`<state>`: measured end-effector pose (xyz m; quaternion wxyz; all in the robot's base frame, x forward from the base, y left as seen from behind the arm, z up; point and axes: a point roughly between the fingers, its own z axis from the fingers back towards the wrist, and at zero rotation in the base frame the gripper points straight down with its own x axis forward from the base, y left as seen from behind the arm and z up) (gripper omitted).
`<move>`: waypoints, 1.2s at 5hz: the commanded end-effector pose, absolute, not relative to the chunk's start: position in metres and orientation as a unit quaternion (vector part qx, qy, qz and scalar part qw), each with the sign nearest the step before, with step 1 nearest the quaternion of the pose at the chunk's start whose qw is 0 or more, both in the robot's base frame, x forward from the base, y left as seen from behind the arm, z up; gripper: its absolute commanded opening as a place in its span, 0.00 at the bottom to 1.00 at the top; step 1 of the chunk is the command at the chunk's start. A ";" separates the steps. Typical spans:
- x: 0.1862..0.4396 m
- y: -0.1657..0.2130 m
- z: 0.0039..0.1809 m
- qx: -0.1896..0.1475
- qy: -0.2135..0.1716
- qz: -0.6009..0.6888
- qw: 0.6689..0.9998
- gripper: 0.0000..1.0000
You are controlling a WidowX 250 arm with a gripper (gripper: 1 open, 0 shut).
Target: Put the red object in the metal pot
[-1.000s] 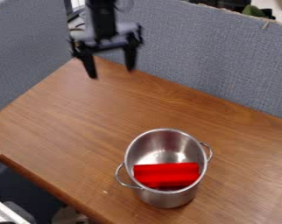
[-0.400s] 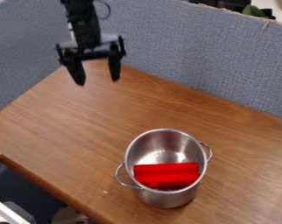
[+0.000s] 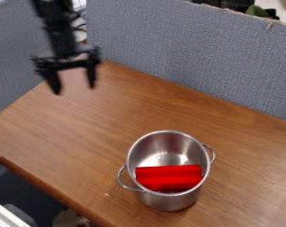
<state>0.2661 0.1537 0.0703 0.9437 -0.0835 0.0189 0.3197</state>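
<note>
Red object (image 3: 170, 177) already lies inside the metal pot (image 3: 167, 168), so the gripper (image 3: 67, 76) hangs wide open, empty, far from the pot.

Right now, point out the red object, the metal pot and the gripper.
red object (image 3: 170, 177), camera view, middle of its top face
metal pot (image 3: 150, 140), camera view, far rim
gripper (image 3: 69, 80), camera view, midway between its open fingers

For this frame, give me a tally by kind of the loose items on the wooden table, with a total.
Metal pot: 1
Red object, lying inside the pot: 1
Total: 2
</note>
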 end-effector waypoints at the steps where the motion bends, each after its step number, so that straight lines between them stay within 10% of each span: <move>1: 0.257 0.184 0.112 -0.096 -0.042 0.362 0.926 1.00; 3: 0.298 0.083 0.120 -0.113 -0.051 0.227 0.966 1.00; 6: 0.291 0.047 0.135 -0.089 -0.075 0.255 0.960 1.00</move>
